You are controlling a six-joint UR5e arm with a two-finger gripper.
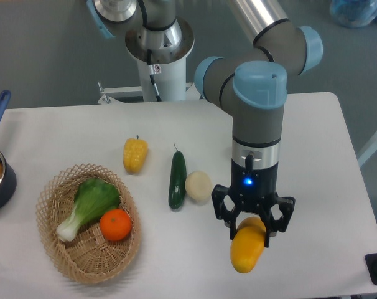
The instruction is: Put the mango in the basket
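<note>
Mango [246, 249] in pincer [253, 228], cucumber [177, 180] toward basket [55, 249]

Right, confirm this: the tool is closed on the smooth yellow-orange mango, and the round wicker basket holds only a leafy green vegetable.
Not quite. The camera view shows the tool closed on the smooth yellow-orange mango, but the round wicker basket holds two things: the leafy green vegetable and a round orange citrus beside it.

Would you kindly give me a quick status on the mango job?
Gripper shut on mango, near table's front right. Basket far left, holding bok choy and orange. Cucumber and onion lie between.
</note>
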